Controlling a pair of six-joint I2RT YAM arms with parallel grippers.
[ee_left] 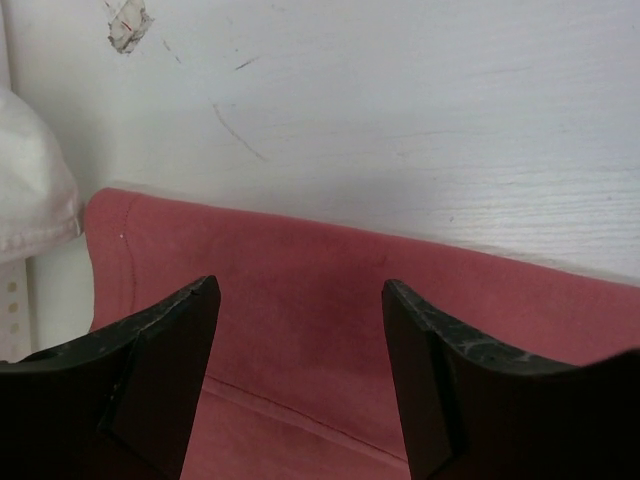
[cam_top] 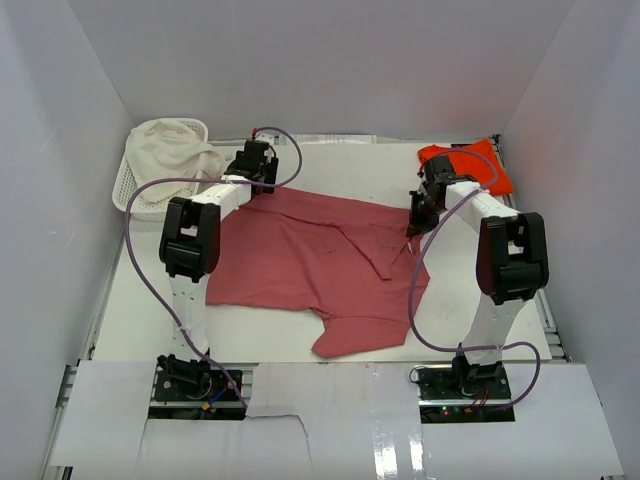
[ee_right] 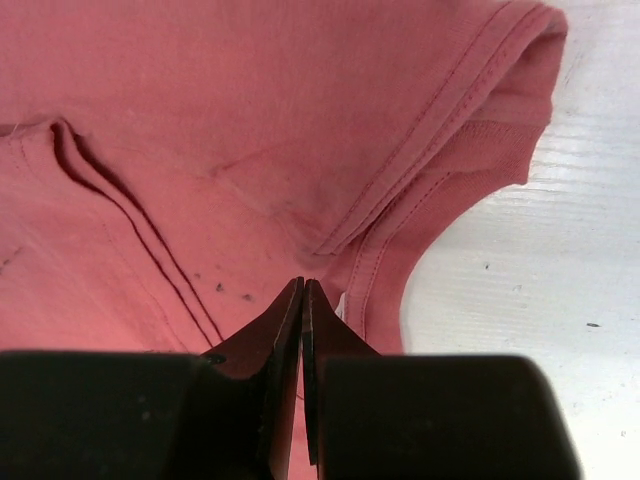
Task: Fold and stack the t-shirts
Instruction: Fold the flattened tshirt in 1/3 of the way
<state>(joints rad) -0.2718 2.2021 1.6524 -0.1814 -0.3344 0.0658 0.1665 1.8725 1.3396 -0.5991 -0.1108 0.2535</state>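
The large dusty rose-red t-shirt (cam_top: 300, 255) lies spread across the middle of the table, one sleeve pointing toward the near edge. My left gripper (cam_top: 263, 183) is down at its far left corner, open, with the fingers (ee_left: 165, 360) standing wide over the cloth (ee_left: 300, 310) just inside the edge. At the shirt's right side my right gripper (cam_top: 414, 226) is shut, its tips (ee_right: 303, 286) pinched together on the fabric beside the neckline seam (ee_right: 400, 190). The bright orange-red t-shirt (cam_top: 470, 165) lies folded at the far right corner behind the right arm.
A white lattice basket (cam_top: 128, 192) stands at the far left with a cream cloth (cam_top: 175, 145) piled in it; that cloth (ee_left: 30, 190) hangs close to the left fingers. White walls enclose the table on three sides. Purple cables loop from both arms.
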